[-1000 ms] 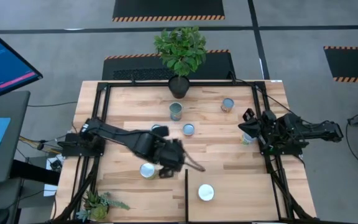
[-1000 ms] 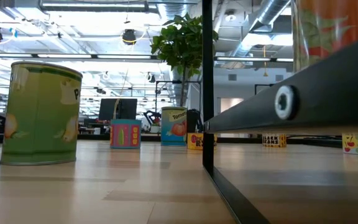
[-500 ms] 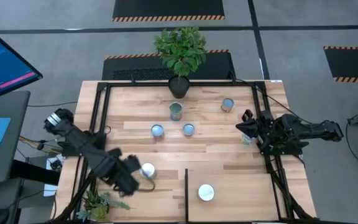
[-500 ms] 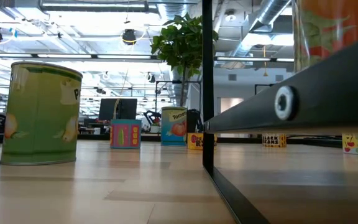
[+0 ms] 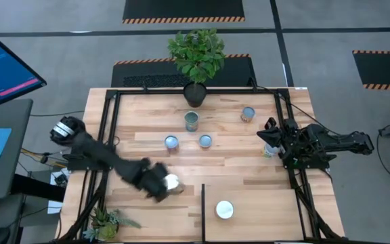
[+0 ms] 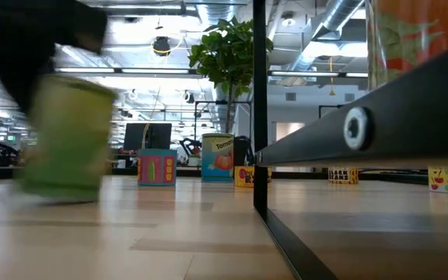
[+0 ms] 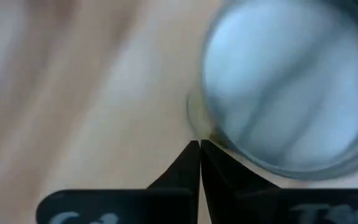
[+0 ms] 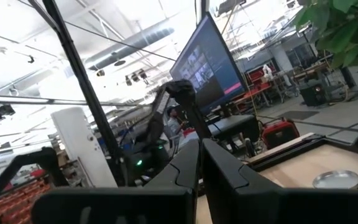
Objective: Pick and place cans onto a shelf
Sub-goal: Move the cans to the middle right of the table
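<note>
A green-sided can with a pale top stands on the table left of the shelf's black bar; it is blurred in the low view. My left gripper is shut, its tips at that can's left side. Another can stands on the shelf's wood panel. Several more cans stand farther back. My right gripper waits slightly open at the table's right edge, beside a can. My left gripper touches the green can's side just under the top's rim with the tips of its shut fingers. The fingers slant down at it from the table's left. The can stands upright with its base on the table.
A black plant pot stands at the far edge. A small plant sits at the near left corner. Black frame bars run along the table's sides. An upright black post rises at the shelf's left edge.
My left gripper has swung from the table's middle back toward the near left, then right against the green can. The can has slid a little toward the table's right, still upright.
</note>
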Motion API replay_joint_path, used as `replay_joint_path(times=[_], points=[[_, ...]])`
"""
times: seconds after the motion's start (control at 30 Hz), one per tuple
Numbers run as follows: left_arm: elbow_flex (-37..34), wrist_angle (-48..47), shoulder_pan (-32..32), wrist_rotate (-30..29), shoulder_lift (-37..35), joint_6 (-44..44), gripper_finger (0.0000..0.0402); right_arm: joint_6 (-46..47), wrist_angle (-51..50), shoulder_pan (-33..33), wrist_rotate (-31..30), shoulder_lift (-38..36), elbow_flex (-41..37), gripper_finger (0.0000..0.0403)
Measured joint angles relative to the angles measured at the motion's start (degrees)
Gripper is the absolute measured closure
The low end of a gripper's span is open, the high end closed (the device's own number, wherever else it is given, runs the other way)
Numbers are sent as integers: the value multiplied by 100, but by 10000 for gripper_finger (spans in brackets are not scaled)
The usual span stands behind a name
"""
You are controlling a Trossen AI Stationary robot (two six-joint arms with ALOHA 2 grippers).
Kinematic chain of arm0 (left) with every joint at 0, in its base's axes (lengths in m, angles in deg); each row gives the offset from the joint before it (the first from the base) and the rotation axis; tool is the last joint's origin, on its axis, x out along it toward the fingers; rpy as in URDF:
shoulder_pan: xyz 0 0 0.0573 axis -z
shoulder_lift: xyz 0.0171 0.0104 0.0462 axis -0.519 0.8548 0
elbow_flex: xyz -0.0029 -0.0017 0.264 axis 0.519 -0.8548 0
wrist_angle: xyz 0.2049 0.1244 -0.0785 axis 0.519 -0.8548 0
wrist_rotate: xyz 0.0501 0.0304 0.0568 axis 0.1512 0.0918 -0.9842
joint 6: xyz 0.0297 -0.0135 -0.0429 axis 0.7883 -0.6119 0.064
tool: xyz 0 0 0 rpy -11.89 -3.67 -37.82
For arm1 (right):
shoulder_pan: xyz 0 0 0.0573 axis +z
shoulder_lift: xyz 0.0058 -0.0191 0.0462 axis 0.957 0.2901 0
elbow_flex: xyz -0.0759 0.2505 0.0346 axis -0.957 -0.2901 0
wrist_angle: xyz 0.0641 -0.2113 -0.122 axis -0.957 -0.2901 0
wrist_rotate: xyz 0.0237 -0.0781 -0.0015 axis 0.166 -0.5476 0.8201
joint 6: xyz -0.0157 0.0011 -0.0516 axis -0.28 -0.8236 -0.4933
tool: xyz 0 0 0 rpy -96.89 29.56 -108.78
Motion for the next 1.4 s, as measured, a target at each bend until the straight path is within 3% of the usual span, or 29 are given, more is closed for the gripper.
replay_joint_path(times=[0.1, 0.17, 0.3, 0.47, 0.63, 0.87, 1.07, 1.23, 1.3, 1.4], points=[[131, 1066, -838, -560, 0, 976, 401, 0, -8, 0, 0, 1, 0, 356], [389, 1112, -1208, -634, -2, 1392, 401, 2, -11, 0, 0, 1, 0, 356], [957, -343, -1336, -363, -6, 1848, 401, 2, -12, 11, 2, 0, 0, 356], [1288, -2302, -1291, -395, -9, 1620, 401, 2, -31, 52, 4, -1, 0, 356], [1031, -2991, -1416, -435, -11, 1576, 401, 1, -52, 52, 7, 1, 0, 356], [-234, -1394, -2090, -179, -9, 1988, 401, 2, -50, 50, 26, 1, 0, 356], [-947, -667, -2836, -629, -9, 1756, 401, 0, -50, 50, 28, 1, 0, 356], [-1014, 1628, -3231, 46, -9, 2598, 401, 0, -50, 50, 31, 0, 0, 356], [-947, 2401, -3241, 53, -7, 2684, 401, 2, -50, 48, 31, 1, 0, 356], [-576, 2220, -3198, 22, -8, 2687, 401, 2, -48, 48, 33, -1, 0, 356]])
